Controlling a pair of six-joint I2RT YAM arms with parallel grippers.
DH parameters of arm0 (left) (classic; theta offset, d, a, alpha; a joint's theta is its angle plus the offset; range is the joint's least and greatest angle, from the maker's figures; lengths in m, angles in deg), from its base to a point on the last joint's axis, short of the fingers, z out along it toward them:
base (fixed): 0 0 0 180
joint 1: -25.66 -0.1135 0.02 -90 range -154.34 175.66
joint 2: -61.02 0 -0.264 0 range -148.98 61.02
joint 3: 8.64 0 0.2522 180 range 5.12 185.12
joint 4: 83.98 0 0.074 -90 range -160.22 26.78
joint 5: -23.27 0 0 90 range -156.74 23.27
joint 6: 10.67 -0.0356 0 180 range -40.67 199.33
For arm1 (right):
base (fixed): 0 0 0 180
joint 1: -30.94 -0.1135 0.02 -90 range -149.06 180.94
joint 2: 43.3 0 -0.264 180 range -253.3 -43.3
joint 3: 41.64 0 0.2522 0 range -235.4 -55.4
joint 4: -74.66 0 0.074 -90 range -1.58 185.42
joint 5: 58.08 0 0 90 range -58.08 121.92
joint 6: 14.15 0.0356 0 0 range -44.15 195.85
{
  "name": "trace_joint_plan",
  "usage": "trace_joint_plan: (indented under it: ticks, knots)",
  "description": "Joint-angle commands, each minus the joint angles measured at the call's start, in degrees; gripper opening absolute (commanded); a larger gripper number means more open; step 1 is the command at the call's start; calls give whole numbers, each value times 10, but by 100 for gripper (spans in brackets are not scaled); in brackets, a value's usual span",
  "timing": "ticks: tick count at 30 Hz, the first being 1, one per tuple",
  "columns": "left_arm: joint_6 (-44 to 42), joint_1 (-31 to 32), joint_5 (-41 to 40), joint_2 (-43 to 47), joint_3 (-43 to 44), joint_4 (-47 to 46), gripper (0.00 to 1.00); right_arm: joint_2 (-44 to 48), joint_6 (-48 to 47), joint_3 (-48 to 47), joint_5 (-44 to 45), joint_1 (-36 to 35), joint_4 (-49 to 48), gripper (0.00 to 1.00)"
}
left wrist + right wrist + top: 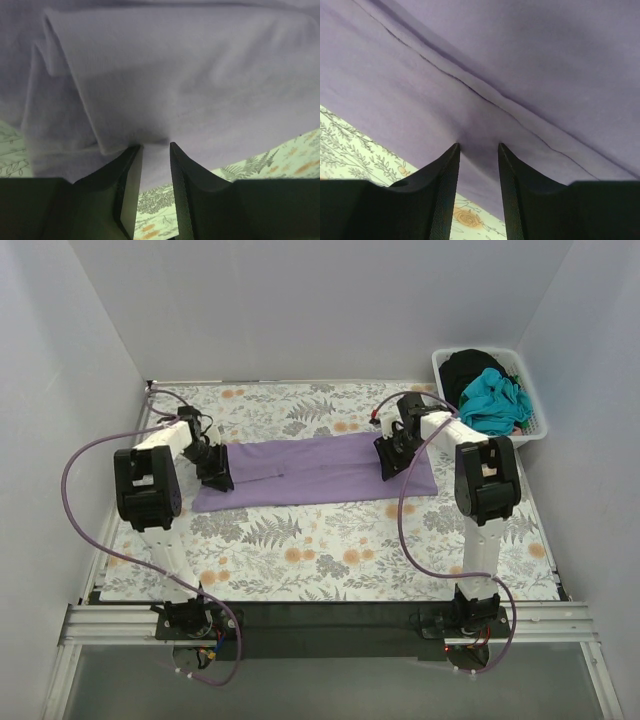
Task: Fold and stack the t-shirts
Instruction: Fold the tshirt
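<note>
The left gripper (215,478) is part open over the left end of the lavender t-shirt (310,470), cloth lying beneath its narrow jaws, likely to lift that end for the next fold. The shirt lies as a long, smooth strip across the middle of the floral table covering (300,540), with a seam running along it. Toward its right end, the right gripper (390,462) straddles gathered cloth, but I cannot tell whether it has clamped.
</note>
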Motion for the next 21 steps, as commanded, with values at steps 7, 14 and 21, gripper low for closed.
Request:
trace_joint_plan:
  ticks: [7,14,21]
  knots:
    - [-8,-4,-44,-200,243,-3,28,-34,-37,85,-91,-50,99,41]
    - [0,10,12,-345,581,22,34,44,-48,146,-296,-245,118,45]
    - [36,10,50,-135,377,-132,37,81,-21,9,-332,-272,119,47]
